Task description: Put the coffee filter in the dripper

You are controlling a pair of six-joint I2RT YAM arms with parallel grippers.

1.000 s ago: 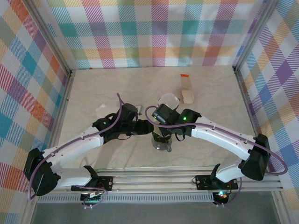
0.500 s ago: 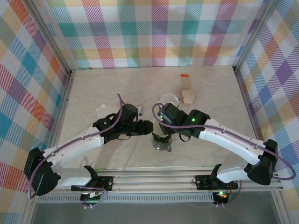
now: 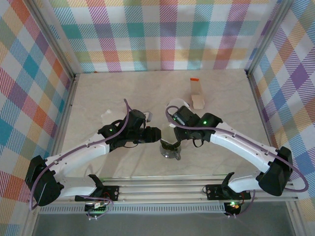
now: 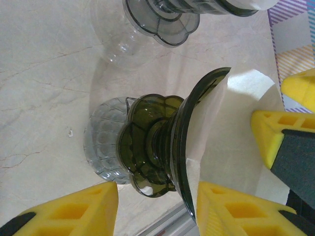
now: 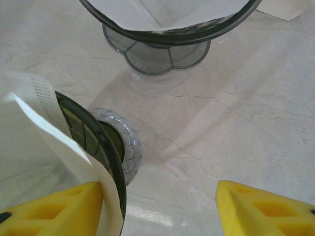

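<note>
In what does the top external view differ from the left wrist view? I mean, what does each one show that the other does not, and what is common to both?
The top external view adds the left arm and right arm whole, and the small cardboard box toward the far wall. The left wrist view adds the white filter standing in the dark dripper, and the ribbed pattern of the glass server. Common to both: that dripper sitting on its server.

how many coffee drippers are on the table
2. A dark dripper stands toward the table's front edge, paper filter sticking out of it; a grey dripper with paper inside sits farther back. More may be hidden.
</note>
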